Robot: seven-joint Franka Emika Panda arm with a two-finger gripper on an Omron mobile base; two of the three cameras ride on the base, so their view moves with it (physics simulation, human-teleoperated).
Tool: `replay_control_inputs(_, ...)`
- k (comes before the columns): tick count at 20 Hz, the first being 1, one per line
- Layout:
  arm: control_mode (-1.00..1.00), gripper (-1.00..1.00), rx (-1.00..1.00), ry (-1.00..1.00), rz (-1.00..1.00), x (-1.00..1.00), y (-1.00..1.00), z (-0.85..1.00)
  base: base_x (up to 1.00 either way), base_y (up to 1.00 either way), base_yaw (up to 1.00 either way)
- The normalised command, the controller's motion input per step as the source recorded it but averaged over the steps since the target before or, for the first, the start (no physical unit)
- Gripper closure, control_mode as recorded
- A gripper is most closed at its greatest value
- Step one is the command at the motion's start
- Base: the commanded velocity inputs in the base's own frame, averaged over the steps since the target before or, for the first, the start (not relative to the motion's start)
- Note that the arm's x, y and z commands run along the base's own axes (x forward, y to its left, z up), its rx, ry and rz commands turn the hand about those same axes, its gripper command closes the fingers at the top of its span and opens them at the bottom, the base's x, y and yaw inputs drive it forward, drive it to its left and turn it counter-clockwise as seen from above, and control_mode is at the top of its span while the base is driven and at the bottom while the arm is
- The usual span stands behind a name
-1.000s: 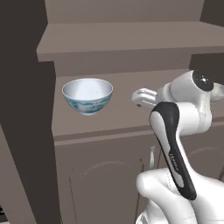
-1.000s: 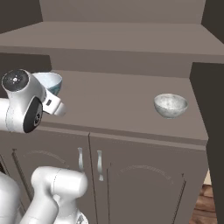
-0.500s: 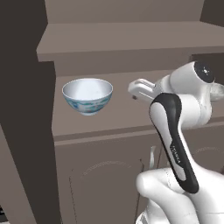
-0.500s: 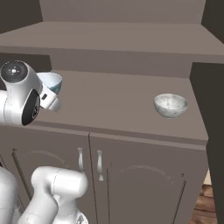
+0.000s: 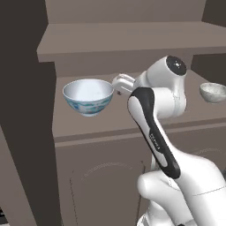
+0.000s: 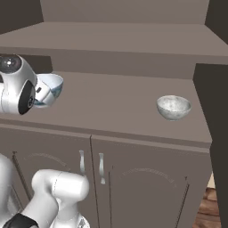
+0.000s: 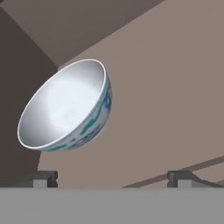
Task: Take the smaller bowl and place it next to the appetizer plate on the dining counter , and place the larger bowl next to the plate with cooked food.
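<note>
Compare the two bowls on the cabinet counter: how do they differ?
The larger bowl is wide and deep, white with a blue-green pattern outside; the smaller bowl is plain speckled grey-white and much narrower. The larger bowl sits at the counter's left end with the gripper close beside it; the smaller bowl sits far right, away from the arm. Both stand upright, empty, on the same brown counter.

larger bowl (image 5: 88,96) left, smaller bowl (image 5: 213,92) right (well apart)

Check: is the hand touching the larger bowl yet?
Apart. In the hand view both fingertips sit wide, below the larger bowl, with brown counter showing between.
</note>
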Motion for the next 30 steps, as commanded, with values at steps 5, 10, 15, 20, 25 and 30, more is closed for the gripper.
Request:
replay_control_inputs(5, -1.0, -1.0, 0.0, 0.0, -0.08, 0.47, 0.16, -0.07, 0.0, 0.0, 0.0)
replay_control_inputs(10, -1.0, -1.0, 0.0, 0.02, -0.07, 0.41, 0.07, -0.13, 0.0, 0.0, 0.0)
replay_control_inputs(15, -1.0, -1.0, 0.0, 0.06, -0.06, 0.48, 0.12, -0.18, 0.0, 0.0, 0.0)
replay_control_inputs(20, -1.0, -1.0, 0.0, 0.08, -0.05, 0.51, 0.16, -0.18, 0.0, 0.0, 0.0)
replay_control_inputs(25, -1.0, -1.0, 0.0, 0.03, -0.03, 0.47, 0.18, -0.18, 0.0, 0.0, 0.0)
replay_control_inputs(30, -1.0, -1.0, 0.0, 0.02, -0.04, 0.24, 0.05, -0.32, 0.0, 0.0, 0.0)
